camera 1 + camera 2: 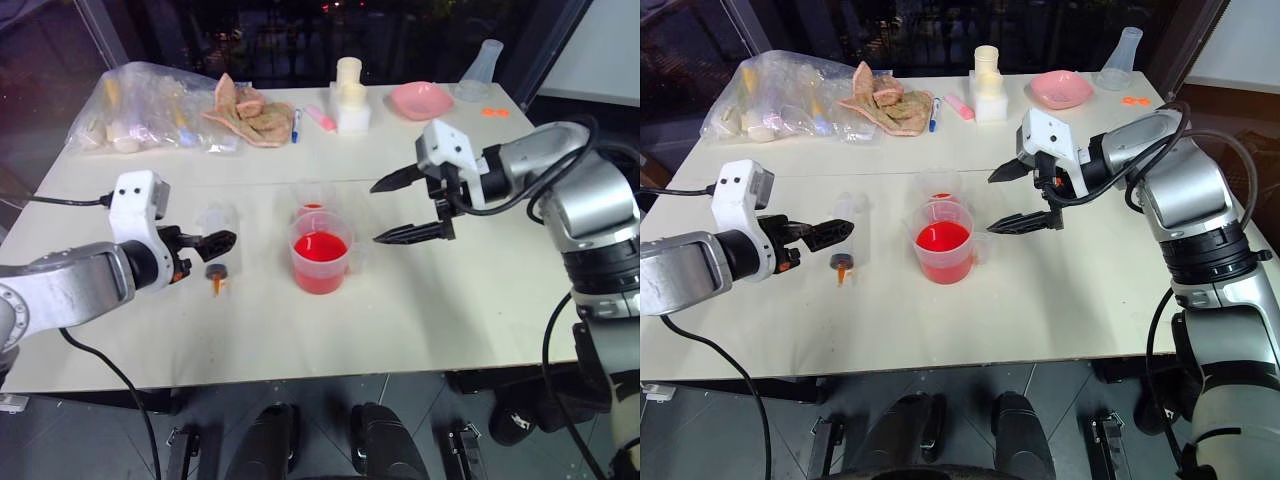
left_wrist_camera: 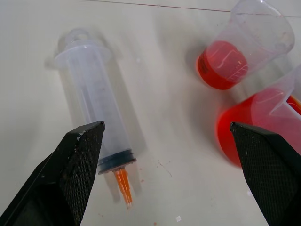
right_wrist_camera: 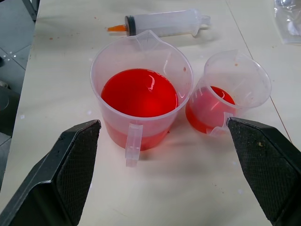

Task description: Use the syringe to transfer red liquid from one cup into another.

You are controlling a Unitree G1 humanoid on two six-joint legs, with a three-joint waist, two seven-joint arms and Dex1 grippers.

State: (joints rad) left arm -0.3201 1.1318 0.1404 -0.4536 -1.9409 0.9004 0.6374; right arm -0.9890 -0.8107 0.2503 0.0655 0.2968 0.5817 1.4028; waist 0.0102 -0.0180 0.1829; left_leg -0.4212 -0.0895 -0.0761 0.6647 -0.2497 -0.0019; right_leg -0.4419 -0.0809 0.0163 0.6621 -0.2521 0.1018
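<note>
Lying flat on the pale table (image 1: 450, 310), the large clear plastic syringe (image 2: 96, 117) with dark plunger seal and small orange tip rests to the left of the larger translucent handled measuring cup (image 3: 141, 89), well apart from it. That cup holds bright red liquid (image 3: 139, 92). Just behind it stands the smaller clear handled cup (image 3: 233, 90), with a shallow red layer at its bottom. My left gripper (image 1: 213, 243) hangs over the syringe, fingers spread wide, empty. My right gripper (image 1: 408, 207) hovers right of the measuring cup, likewise wide and empty.
</note>
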